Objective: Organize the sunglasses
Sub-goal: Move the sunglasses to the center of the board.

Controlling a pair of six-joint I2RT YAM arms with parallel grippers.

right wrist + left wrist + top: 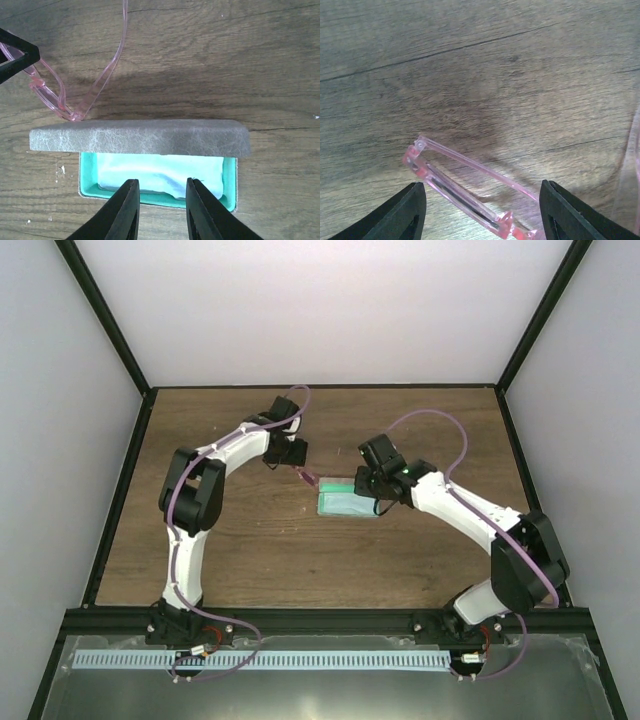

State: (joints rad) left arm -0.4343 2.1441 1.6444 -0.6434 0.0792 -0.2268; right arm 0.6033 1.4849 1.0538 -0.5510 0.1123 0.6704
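We find the case open on the table, its grey lid raised and a pale cloth lying in its teal tray. The sunglasses rest on the table outside the case, just beside the lid. The left gripper straddles them with its fingers spread wide, gripping nothing. The right gripper hangs over the tray, fingers slightly parted and empty.

Got sunglasses lying on the bench at the case's left corner, plus a cloth tucked inside that case.
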